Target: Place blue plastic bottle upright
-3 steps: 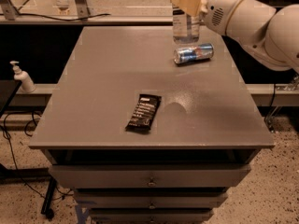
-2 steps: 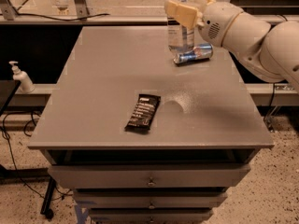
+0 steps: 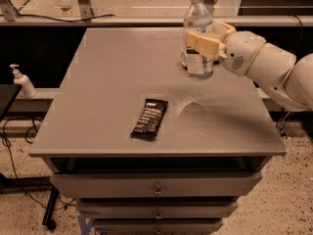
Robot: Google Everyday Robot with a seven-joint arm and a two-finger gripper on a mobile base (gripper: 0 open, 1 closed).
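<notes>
Bottle: blue plastic bottle [image 3: 197,17] stands upright over the far right part of the table, white screw cap on top.
Bottle material: clear ribbed plastic, see-through in the lower half; a pale label with dark print wraps the upper body.
Gripper: gripper [image 3: 199,39] reaches in from the right at the bottle's mid-height and is clamped around it.
Fingers: flat tan pads [image 3: 206,44], blunt-ended; one crosses the front of the bottle, the other shows only as a tan edge behind it.
Arm: smooth glossy white shell [image 3: 266,65], rounded segments, cut off at the right edge.
Table: matte grey top [image 3: 112,82], square-cornered, with a paler scuffed patch near the middle.
Wrapper: flat dark snack bar packet [image 3: 149,118], oblong, lying near the front centre, well apart from the bottle.
Drawers: grey fronts [image 3: 156,185] with small knobs below the top; the lowest is cut off.
Pump bottle: small, white [image 3: 22,83], on a ledge left of the table.
Hard to tell: whether the bottle's base touches the tabletop or hangs just above it; a dark sliver beside its foot cannot be made out.
</notes>
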